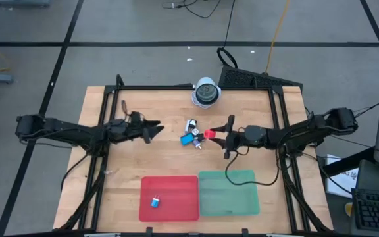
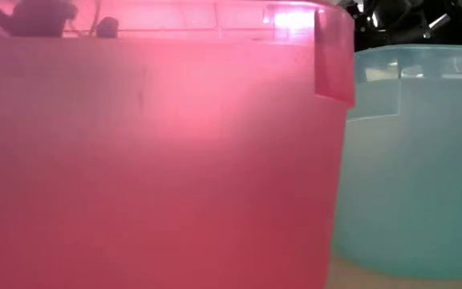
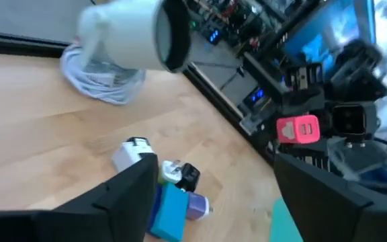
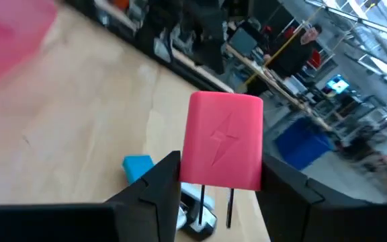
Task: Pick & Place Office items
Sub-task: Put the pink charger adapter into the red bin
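The office items lie in a small cluster (image 1: pixel 191 135) at the middle of the table: white (image 3: pixel 132 152), blue (image 3: pixel 169 210) and black (image 3: pixel 188 176) pieces. One more blue piece (image 1: pixel 155 202) lies in the red tray (image 1: pixel 176 187). My right gripper (image 1: pixel 220 135) is just right of the cluster and is shut on a red plug-shaped piece (image 4: pixel 224 138). My left gripper (image 1: pixel 155 130) hovers open left of the cluster, and its fingers frame the cluster in the left wrist view (image 3: pixel 217 165). My right gripper pinches the red piece between its two fingers, one finger (image 4: pixel 163 176) on each side face near the lower edge (image 4: pixel 195 176). The fingers come about level from the table's right. The piece is lifted clear (image 3: pixel 299 129), with two thin prongs (image 4: pixel 215 205) sticking out of it.
A round white-and-grey domed object (image 1: pixel 206 92) stands by the far edge. The red tray and the green tray (image 1: pixel 232 201) sit side by side at the near edge, and their walls (image 2: pixel 151 160) fill the low view. A cable (image 1: pixel 232 172) loops over the green tray.
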Motion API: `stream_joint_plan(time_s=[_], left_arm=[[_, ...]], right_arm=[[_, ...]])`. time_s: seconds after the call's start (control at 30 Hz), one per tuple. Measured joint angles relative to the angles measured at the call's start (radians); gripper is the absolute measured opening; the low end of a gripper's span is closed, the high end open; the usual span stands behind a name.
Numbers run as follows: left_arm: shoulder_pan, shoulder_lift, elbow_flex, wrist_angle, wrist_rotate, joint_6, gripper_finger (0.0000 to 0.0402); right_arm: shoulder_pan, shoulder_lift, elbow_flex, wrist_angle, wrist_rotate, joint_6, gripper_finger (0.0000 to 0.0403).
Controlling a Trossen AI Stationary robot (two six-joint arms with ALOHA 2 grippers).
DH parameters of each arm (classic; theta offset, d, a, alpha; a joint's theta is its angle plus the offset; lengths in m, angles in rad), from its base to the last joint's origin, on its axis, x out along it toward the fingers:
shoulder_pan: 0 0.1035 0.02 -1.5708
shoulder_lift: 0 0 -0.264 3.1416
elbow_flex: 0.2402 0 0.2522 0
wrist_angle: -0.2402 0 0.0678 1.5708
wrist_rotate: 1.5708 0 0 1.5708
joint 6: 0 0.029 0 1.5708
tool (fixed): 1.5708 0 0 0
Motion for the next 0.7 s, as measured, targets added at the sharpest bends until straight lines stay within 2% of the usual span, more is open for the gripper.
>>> stream_joint_plan(time_s=[0.2,0.4,0.5,0.7], left_arm=[[-0.023,0.240,0.214,0.004,0.061,0.120,0.0313],[-0.059,0.451,0.422,0.002,0.175,0.192,0.0301],[-0.076,0.544,0.506,0.001,0.181,0.215,0.0295],[-0.074,0.683,0.625,-0.002,0.159,0.253,0.0292]], right_arm=[[0.037,0.078,0.047,-0.026,0.148,-0.101,0.0148],[0.037,0.106,0.053,-0.017,0.217,-0.123,0.0148],[0.042,0.103,0.052,-0.013,0.259,-0.147,0.0148],[0.057,0.102,0.053,0.018,0.256,-0.171,0.0148]])
